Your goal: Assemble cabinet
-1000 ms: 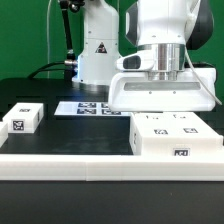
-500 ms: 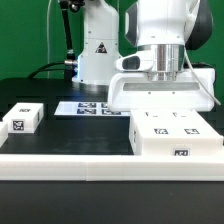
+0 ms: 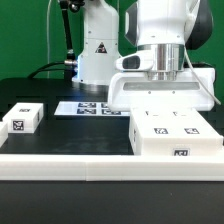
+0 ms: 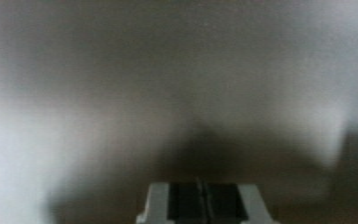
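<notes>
1. Cabinet box is noted at the exterior view's right, on the near side, resting flat on the black table.
2. Square black-and-white tags are seen on the box's top face, and one more on its near face.
3. The gripper's wide white hand is recorded just behind and above the box. It is held clear by the arm.
4. A small white piece is placed at the exterior view's left, well apart from the box. It is tagged on its top and on its near face.
5. The arm is posed vertically, with its wrist meeting the hand's top edge. The fingertips are hidden in the exterior view.
6. Gripper: in the blurred wrist view the two fingers are shown close together, with only a narrow dark slit between them. Nothing is clamped there.
7. The rest of the wrist view is filled by a blurred pale grey surface, which is not identified.
8. The marker board is seen flat on the far side of the table, between the small piece and the hand.
9. The white robot base, marked with a triangle sticker, is seen behind the marker board.
10. A white ledge is seen across the table's near edge.
</notes>
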Robot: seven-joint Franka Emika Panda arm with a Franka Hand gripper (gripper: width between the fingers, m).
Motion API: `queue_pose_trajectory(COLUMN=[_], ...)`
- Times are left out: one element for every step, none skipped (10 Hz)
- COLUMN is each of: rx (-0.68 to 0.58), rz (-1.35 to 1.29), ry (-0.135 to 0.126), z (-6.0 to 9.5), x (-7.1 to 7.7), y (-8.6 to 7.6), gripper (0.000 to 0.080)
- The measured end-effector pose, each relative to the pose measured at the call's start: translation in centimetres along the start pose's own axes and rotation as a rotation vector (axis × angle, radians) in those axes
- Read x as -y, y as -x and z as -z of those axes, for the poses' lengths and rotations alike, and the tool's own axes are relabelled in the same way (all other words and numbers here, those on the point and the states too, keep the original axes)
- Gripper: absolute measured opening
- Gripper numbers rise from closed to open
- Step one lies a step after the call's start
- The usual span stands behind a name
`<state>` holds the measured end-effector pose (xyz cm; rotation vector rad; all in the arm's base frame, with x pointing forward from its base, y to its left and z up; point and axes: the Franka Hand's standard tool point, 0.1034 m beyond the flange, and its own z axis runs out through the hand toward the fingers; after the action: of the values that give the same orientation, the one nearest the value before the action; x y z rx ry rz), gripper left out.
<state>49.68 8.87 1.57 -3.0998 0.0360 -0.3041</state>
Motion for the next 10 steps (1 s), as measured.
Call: queue_pose_trajectory(rx=[-0.007, -0.015, -0.01, 0.008, 0.01, 0.008, 0.012, 0.012, 0.012, 0.015], rz=[0.001, 0.001, 0.003, 0.007, 0.003, 0.004, 0.004, 0.004, 0.004, 0.003], ry=[-0.004, -0.007, -0.012, -0.019, -0.024, -0.022, -0.021, -0.021, -0.021, -0.019], z=[1.0, 1.6, 2.5, 3.6, 4.6, 4.2, 4.1, 4.1, 4.0, 3.8], x=[0.0, 0.0, 0.1, 0.2, 0.2, 0.2, 0.2, 0.2, 0.1, -0.1], y=[-0.1, -0.3, -0.5, -0.9, -1.3, -1.1, -0.9, -1.0, -0.9, -0.7], gripper=[0.0002, 0.0002, 0.0002, 0.0002, 0.0002, 0.0002, 0.0002, 0.0002, 0.0002, 0.0002])
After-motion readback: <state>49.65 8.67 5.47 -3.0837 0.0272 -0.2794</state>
